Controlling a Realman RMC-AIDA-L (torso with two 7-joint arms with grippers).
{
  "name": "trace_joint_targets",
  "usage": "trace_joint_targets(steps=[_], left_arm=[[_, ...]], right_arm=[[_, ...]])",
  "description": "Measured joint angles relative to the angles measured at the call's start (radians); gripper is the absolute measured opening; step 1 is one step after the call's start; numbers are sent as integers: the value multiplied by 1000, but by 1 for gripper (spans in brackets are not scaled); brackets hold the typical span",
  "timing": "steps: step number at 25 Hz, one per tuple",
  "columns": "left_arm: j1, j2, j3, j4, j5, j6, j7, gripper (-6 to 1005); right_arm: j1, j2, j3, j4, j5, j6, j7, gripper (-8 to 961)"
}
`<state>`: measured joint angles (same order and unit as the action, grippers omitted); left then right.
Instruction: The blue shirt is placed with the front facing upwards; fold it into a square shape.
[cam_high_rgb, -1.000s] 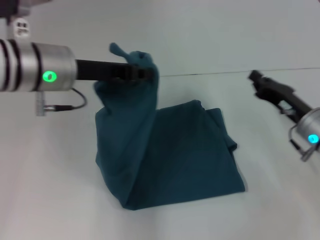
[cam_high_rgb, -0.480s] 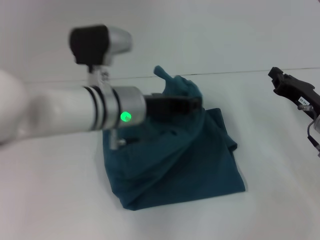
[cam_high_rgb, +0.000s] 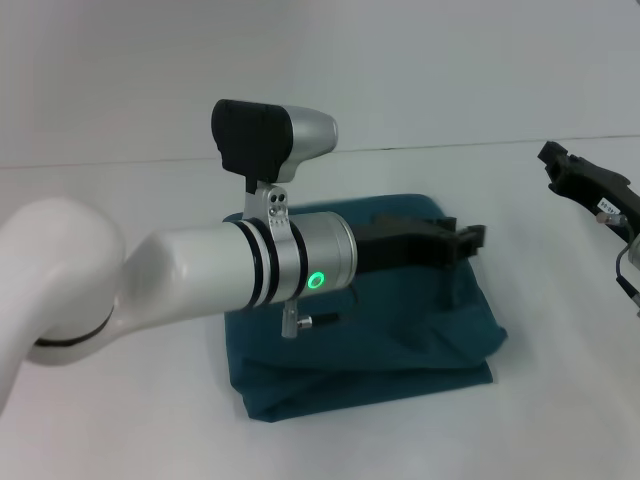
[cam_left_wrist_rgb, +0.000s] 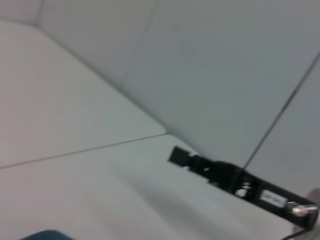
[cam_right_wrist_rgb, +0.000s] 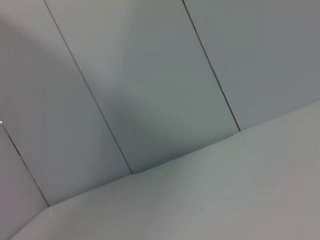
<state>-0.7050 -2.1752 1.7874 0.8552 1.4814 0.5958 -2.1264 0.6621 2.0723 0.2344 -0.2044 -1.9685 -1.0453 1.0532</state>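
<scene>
The left gripper (cam_high_rgb: 468, 240) reaches across the blue shirt (cam_high_rgb: 400, 345), its black fingers low over the cloth near the right edge; whether they are spread or pinching fabric cannot be told. Behind them, the silver wrist with a green light and the white forearm cover much of the garment. The shirt lies folded in a compact, roughly rectangular bundle on the white table (cam_high_rgb: 120, 420). The right gripper (cam_high_rgb: 560, 165) hangs well apart at the right, finger state unclear, also visible from the left wrist camera (cam_left_wrist_rgb: 182, 156).
</scene>
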Motion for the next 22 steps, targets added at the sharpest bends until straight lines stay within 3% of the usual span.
trace_joint_targets(steps=[3, 5, 9, 12, 13, 16, 21, 22], left_arm=[[52, 0, 21, 67, -11, 0, 81, 205], [93, 0, 21, 112, -21, -6, 168, 425], [199, 0, -26, 176, -63, -25, 374, 504], [281, 0, -85, 197, -104, -10, 498, 562], [309, 0, -107, 201, -129, 3, 548, 582], [364, 0, -161, 202, -210, 67, 658, 641], [420, 0, -272, 164, -332, 221, 771, 891], [422, 0, -290, 144, -355, 240, 792, 903]], right_arm=[[-2, -1, -11, -6, -1, -1, 27, 22], [-3, -1, -25, -18, -2, -7, 51, 23], [-10, -2, -114, -65, -2, -74, 92, 24], [-14, -3, -258, -107, -3, -153, 118, 24], [-12, -2, -363, -123, -3, -170, 131, 25], [-7, 5, -455, -123, -3, -157, 147, 25], [-15, 14, -654, -87, -3, -96, 150, 27], [-20, 14, -692, -79, -4, -82, 150, 27]])
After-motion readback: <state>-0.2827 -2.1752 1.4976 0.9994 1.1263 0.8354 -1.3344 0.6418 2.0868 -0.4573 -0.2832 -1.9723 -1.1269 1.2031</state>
